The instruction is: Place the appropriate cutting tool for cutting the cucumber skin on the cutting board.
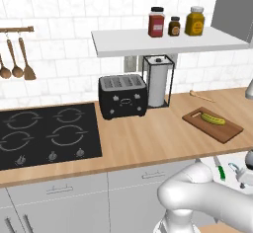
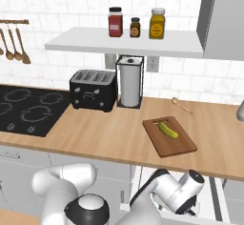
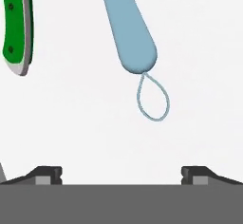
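Observation:
The cutting tool (image 3: 15, 26) lies on the white floor of an open drawer, its bright green handle with a pale edge at the upper left of the hand view. In the left base view the cutting tool (image 1: 219, 170) sits in the drawer below the counter edge. My gripper (image 3: 121, 174) hovers over the drawer floor, open with nothing between its fingertips (image 3: 47, 173), to the right of the green handle and apart from it. On the counter the reddish-brown cutting board (image 1: 223, 129) (image 2: 178, 145) carries the cucumber (image 1: 213, 118) (image 2: 168, 129).
A pale blue handle with a thin cord loop (image 3: 134, 33) lies in the drawer right of the cutting tool. A wooden spoon (image 1: 201, 96) lies behind the board. A black toaster (image 1: 122, 96) and a paper towel holder (image 1: 158, 81) stand at the back of the counter.

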